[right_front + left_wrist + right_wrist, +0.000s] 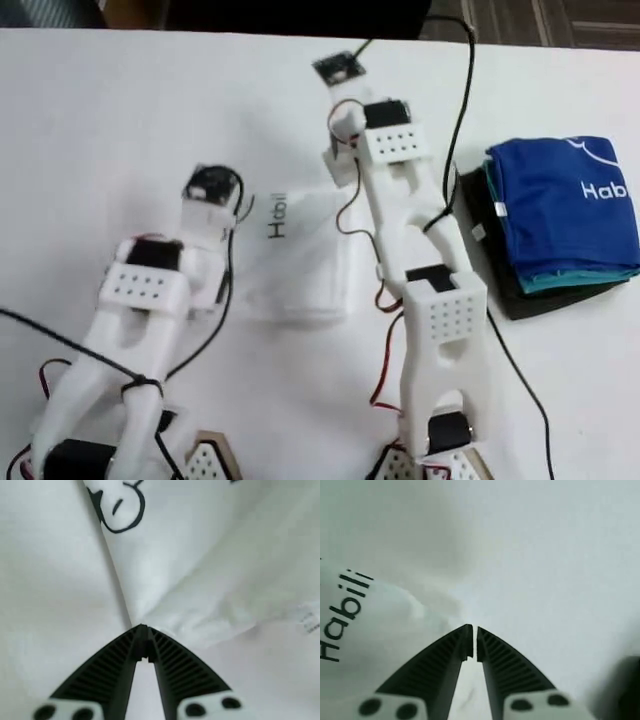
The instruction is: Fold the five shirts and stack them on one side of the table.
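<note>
At the left of the table [100, 120], the left gripper [143, 632] has its fingers pressed together, with the tips at a folded edge of the white shirt [300, 270]; whether they pinch cloth cannot be told. That shirt lies mid-surface. The right gripper [471, 632] has its fingers almost closed, just beside the shirt's edge. The stack of folded shirts [560, 200], blue on top, sits at the right edge

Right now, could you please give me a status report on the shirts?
Left gripper shut at fold of white fabric shirt; right gripper shut at its edge. Blue-topped folded stack to one side. Black cable beside stack.
</note>
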`<state>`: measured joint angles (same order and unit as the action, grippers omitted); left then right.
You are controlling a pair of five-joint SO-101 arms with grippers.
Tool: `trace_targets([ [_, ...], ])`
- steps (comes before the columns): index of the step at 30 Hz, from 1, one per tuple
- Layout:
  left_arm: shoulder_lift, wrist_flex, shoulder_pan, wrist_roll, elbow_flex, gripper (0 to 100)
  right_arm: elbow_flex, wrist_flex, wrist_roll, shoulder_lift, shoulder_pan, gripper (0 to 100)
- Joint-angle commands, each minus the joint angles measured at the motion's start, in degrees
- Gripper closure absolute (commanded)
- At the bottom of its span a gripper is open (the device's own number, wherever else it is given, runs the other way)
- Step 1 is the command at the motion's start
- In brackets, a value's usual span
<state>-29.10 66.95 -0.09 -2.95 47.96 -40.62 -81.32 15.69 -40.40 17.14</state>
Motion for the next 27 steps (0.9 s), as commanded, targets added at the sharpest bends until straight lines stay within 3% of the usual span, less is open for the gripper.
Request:
trace_targets([
  [1, -1.7, 4.7, 0.4, -0.4, -7.3, 98, -4.0, -0.9, 2.4, 5.5, 2.9, 87.8],
  [6, -1.7, 9.1, -5.0, -0.4, -14.3, 98, -4.0, -0.7, 3.8, 5.4, 5.1, 80.5],
  [12, -1.7, 8.6, -24.4, -0.5, -21.2, 98, -6.2, 0.7, 6.4, -2.9, 9.7, 80.4],
  [15, -1.7, 8.7, -31.3, -5.2, -21.6, 98, -10.5, -2.2, 9.1, -6.5, 11.6, 80.0],
  [21, -1.5, 9.1, -39.6, -9.8, -21.4, 98, -18.8, -8.6, 19.8, -11.8, 15.0, 70.0],
  [27, -1.6, 12.5, -44.0, -11.7, -21.5, 98, -19.9, -9.9, 24.3, -18.4, 14.9, 63.5],
])
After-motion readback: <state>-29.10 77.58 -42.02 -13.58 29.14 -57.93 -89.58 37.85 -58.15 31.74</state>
